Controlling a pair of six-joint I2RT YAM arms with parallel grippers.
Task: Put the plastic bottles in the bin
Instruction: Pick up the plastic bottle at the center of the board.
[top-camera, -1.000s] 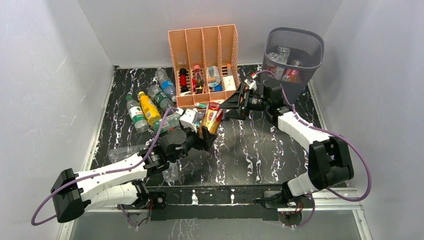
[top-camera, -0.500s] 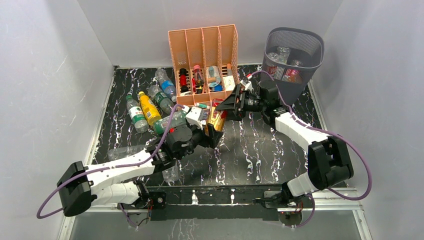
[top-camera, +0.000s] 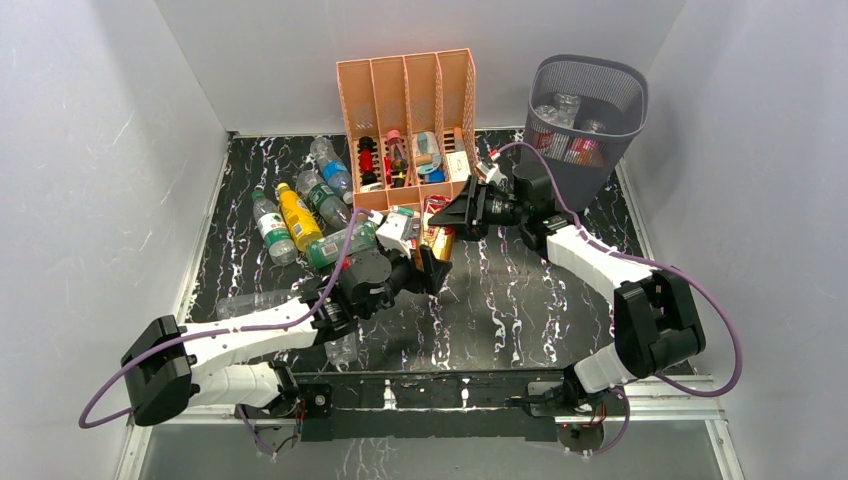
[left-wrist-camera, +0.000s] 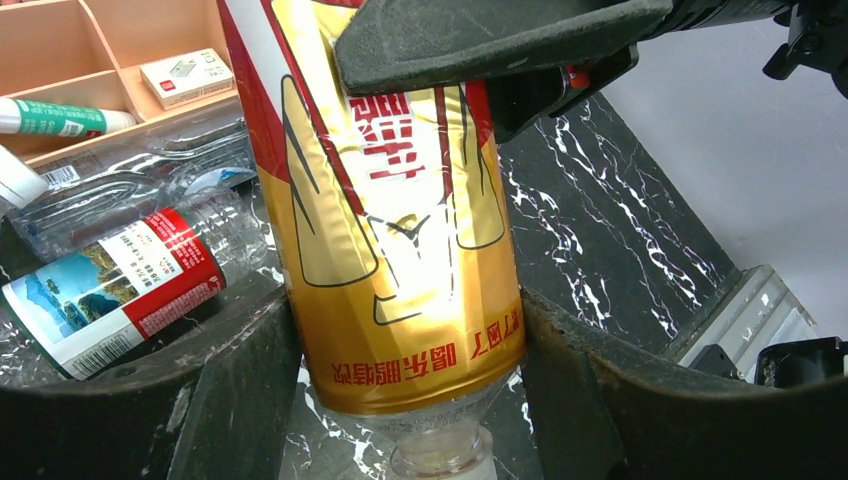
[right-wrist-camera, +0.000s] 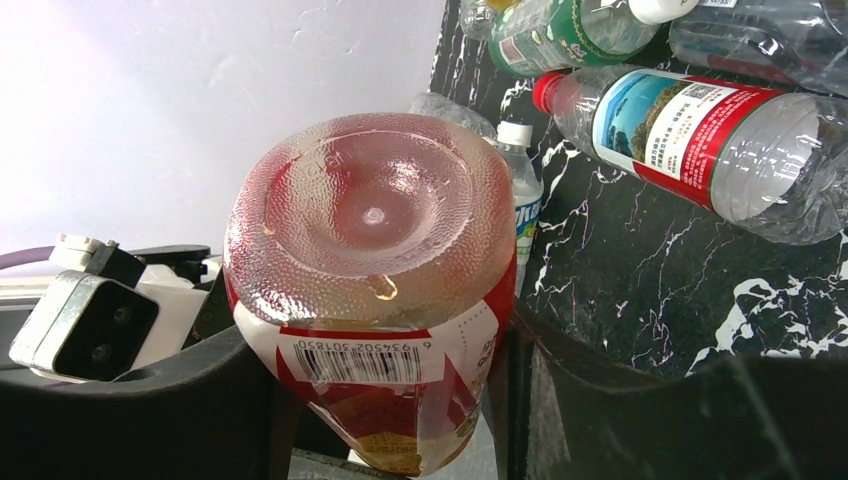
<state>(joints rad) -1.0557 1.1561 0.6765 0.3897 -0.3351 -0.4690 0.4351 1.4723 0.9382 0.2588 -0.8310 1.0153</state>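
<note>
A gold-and-red labelled plastic bottle hangs above the table's middle, between both arms. My left gripper is shut on its lower label just above the neck, cap end toward the wrist. My right gripper is shut on the same bottle near its dimpled base, both fingers against the label. In the left wrist view a right finger crosses the bottle. The dark mesh bin stands at the back right with bottles inside. More plastic bottles lie at the left.
A peach four-slot organizer with small items stands at the back centre, left of the bin. A clear bottle with a red scenic label lies on the marbled tabletop just beyond the grippers. White walls enclose the table.
My left arm carried the gold bottle up and right toward the right gripper. The right gripper, wide open before, has closed on the bottle's base end.
</note>
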